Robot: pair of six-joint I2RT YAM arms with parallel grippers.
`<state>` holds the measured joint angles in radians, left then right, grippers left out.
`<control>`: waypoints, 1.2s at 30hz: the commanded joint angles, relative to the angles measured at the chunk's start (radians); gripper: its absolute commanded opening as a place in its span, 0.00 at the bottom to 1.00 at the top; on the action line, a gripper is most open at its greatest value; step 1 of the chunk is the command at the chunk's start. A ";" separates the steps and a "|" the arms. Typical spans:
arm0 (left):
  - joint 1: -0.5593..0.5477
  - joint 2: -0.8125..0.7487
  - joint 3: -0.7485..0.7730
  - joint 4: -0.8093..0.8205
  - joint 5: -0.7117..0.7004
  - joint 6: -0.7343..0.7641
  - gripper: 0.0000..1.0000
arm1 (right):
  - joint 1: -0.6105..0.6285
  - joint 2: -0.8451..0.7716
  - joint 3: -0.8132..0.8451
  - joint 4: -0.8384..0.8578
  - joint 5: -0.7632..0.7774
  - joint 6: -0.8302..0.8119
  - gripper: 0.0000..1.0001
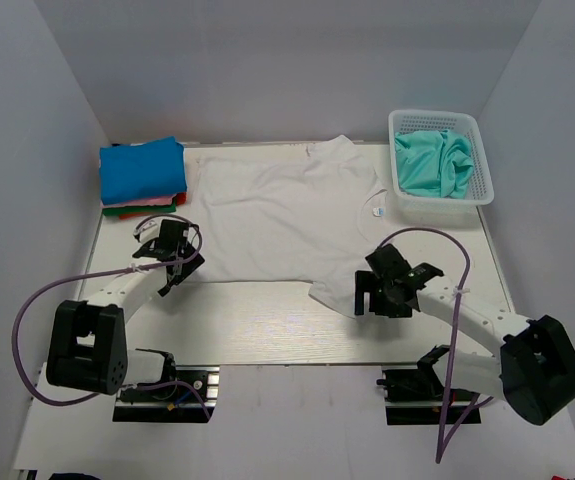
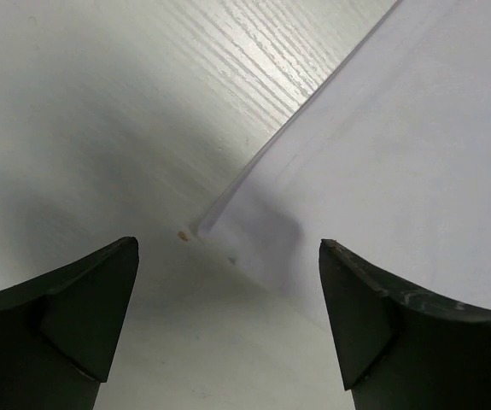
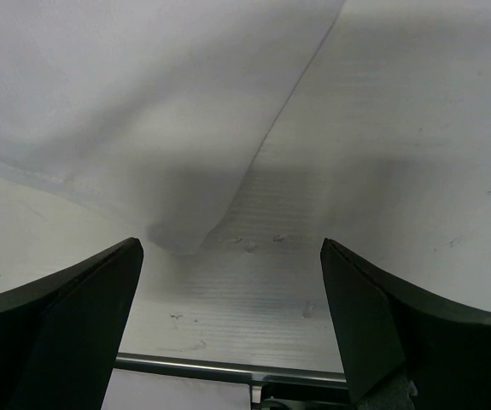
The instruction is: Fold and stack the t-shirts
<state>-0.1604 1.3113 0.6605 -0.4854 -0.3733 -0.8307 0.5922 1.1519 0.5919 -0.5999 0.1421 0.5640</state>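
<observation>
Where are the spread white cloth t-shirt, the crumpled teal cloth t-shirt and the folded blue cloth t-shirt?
white cloth t-shirt (image 1: 277, 215): top external view, middle of its body.
teal cloth t-shirt (image 1: 432, 160): top external view, centre of the bunch.
blue cloth t-shirt (image 1: 142, 170): top external view, its folded top face.

White arms (image 1: 132, 285), black joints (image 1: 87, 345) and hands (image 2: 228, 256) (image 3: 232, 256) — purple cables (image 1: 19, 335) looping out.

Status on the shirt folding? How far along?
Done: a folded stack, blue on top, sits at the far left. In hand: the white t-shirt lies spread flat, with the left hand and right hand open at its near corners, nothing gripped yet. Left: fold and stack it, then the teal t-shirt crumpled in the basket.
</observation>
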 commanded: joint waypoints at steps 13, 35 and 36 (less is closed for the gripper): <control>0.028 0.089 -0.073 0.067 0.086 -0.002 0.21 | 0.080 0.060 -0.023 0.058 -0.002 0.053 0.76; 0.009 -0.192 -0.053 -0.107 0.082 -0.021 0.00 | 0.089 -0.224 0.085 -0.202 -0.059 0.051 0.00; 0.009 -0.204 -0.067 -0.107 0.092 -0.021 0.00 | 0.092 -0.225 0.080 -0.199 -0.061 0.048 0.00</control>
<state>-0.1463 1.1561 0.6117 -0.5480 -0.2817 -0.8398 0.6769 0.9482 0.6334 -0.6868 0.0647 0.5949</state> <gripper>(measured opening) 0.009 0.009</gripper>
